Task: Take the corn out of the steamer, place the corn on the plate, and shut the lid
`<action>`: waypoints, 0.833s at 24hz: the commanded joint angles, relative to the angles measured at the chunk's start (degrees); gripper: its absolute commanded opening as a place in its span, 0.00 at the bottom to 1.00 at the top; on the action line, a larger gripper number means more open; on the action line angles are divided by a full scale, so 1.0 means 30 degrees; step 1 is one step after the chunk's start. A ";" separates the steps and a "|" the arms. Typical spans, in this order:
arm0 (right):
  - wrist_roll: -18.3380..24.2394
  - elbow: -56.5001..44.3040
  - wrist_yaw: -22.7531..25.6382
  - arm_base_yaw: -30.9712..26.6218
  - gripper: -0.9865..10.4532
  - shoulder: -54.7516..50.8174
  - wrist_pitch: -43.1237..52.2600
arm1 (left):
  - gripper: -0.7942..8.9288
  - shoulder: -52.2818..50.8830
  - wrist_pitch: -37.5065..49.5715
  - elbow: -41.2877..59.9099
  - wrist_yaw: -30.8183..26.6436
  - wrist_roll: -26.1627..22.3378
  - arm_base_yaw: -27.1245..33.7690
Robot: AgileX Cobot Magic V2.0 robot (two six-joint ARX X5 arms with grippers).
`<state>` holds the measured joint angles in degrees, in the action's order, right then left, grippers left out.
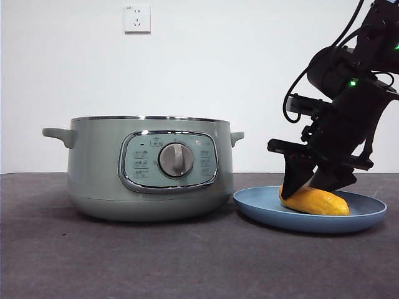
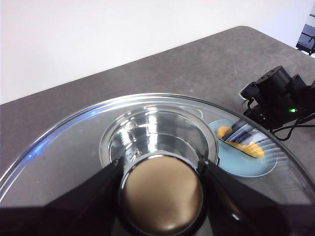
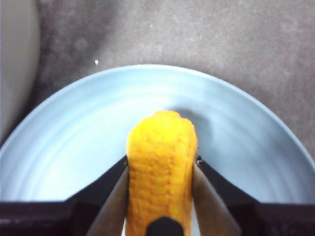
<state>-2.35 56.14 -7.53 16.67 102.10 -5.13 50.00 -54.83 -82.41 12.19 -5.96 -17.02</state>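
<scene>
Steamer (image 1: 149, 168): at the left, uncovered on the desk (image 1: 124, 261), presumably awaiting closure. Plate (image 1: 262, 208): just beside it. Corn (image 1: 315, 201): resting on the plate, clenched between the right gripper's (image 3: 161, 196) fingers (image 3: 115, 199), probably for release. Lid (image 2: 59, 162): held aloft, knob (image 2: 161, 194) grasped by the left gripper (image 2: 161, 196).
</scene>
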 commanded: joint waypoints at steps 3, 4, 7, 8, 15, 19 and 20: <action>-0.0313 -0.0306 0.0029 -0.0022 0.24 0.0474 -0.0342 | 0.07 -0.0160 0.0984 -0.0211 0.0124 0.0146 0.0036; -0.0437 -0.0299 0.0022 -0.0022 0.33 0.0306 -0.0452 | 0.07 -0.0029 0.1056 -0.0211 0.0131 0.0146 0.0036; -0.1013 -0.0299 0.0015 -0.0022 0.56 -0.1035 -0.0758 | 0.07 0.0576 0.1494 -0.0160 0.0816 0.0138 -0.0117; -0.1122 -0.0299 0.0015 -0.0022 0.57 -0.1778 -0.0918 | 0.07 0.0889 0.1734 -0.0153 0.1049 0.0131 -0.0277; -0.1115 -0.0299 0.0036 -0.0022 0.57 -0.9355 -0.4022 | 0.07 0.3614 0.4226 -0.0146 0.0998 -0.0131 -0.1654; -0.1115 -0.0299 0.0051 -0.0022 0.57 -1.4353 -0.5872 | 0.08 0.5661 0.6390 -0.0138 0.0969 -0.0466 -0.2637; -0.1115 -0.0299 0.0044 -0.0022 0.57 -1.5176 -0.6186 | 0.08 0.6033 0.6681 -0.0138 0.0969 -0.0474 -0.2754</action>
<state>-5.39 55.48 -7.46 16.58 58.22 -23.20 68.07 -37.36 -82.41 14.61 -6.52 -24.99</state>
